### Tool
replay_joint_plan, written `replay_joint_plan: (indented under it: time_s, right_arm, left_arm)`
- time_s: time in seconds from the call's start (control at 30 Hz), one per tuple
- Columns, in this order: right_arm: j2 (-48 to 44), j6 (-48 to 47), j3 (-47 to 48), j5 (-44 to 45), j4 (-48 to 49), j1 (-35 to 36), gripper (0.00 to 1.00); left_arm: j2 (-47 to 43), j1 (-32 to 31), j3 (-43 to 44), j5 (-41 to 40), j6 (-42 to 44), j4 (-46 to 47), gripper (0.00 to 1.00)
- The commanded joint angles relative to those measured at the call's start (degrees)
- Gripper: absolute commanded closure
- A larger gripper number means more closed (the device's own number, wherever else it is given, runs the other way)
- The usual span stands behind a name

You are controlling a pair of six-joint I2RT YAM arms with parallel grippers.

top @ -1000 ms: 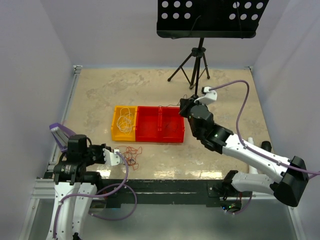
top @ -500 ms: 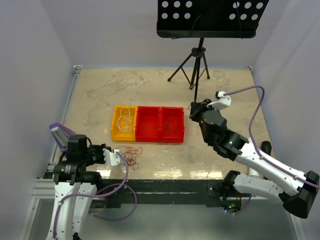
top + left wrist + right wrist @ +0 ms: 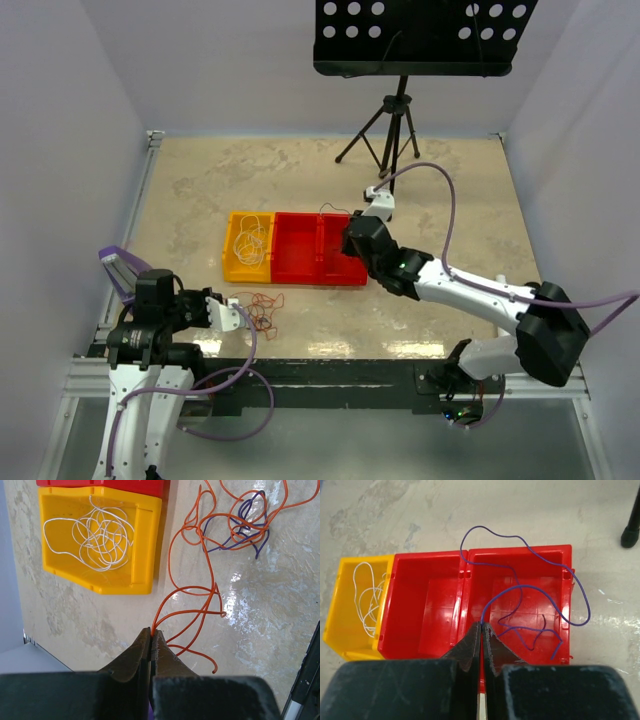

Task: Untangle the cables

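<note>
Your right pincer (image 3: 481, 625) is clamping the thin purple wire (image 3: 520, 586) above the red plastic bin (image 3: 427, 610), left pincer (image 3: 151, 631) gripping the thin orange wire (image 3: 169, 562). Overhanging loops are threatening to spill.

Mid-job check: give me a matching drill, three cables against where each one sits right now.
1. white cable
2. orange cable
3. long purple cable

A. pinched in the right gripper, looping over a red bin
B. pinched in the left gripper
C. loose in the yellow bin

Pairs: 1-C, 2-B, 3-A
</note>
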Motion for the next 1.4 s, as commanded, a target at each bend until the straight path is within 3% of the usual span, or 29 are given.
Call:
replay_joint_plan:
  time_s: [0.0, 0.4, 0.67, 0.83, 0.93, 1.03, 1.17, 1.37]
  right_arm:
    - [1.61, 1.27, 0.73, -2.83, 4.05, -0.08, 1.0]
    - [17.08, 2.5, 3.45, -3.63, 3.09, -0.08, 1.0]
    - [20.96, 3.21, 6.0, -3.89, 2.65, -0.08, 0.99]
    - [16.83, 1.72, 7.32, -3.98, -0.06, -0.08, 0.43]
    - [13.59, 1.36, 7.24, -5.46, -2.35, -0.08, 0.24]
    - [9.63, 1.45, 6.27, -6.96, -3.85, -0.08, 0.21]
    - [4.62, 0.75, 7.05, -8.36, -6.13, -0.08, 0.25]
    - [1.97, -1.97, 11.8, -1.52, -9.74, -2.0, 0.28]
  left_arm:
    - [-0.51, -0.35, 0.31, 1.19, -1.01, 0.25, 1.0]
    - [-0.51, -0.35, 0.22, 1.11, -1.1, 0.61, 1.0]
    - [-0.6, -0.35, 0.3, 1.02, -1.19, 0.52, 1.0]
    - [-0.51, -0.35, 0.3, 0.58, -1.1, 0.6, 1.0]
    - [-0.51, -0.44, 0.39, 0.4, -1.1, 0.52, 1.0]
    - [-0.34, -0.52, 0.13, 0.31, -1.1, 0.6, 1.0]
    - [0.1, -0.61, 0.22, 0.75, -1.1, 0.87, 1.0]
    - [0.45, -0.7, 0.57, 1.46, -1.36, 1.39, 1.0]
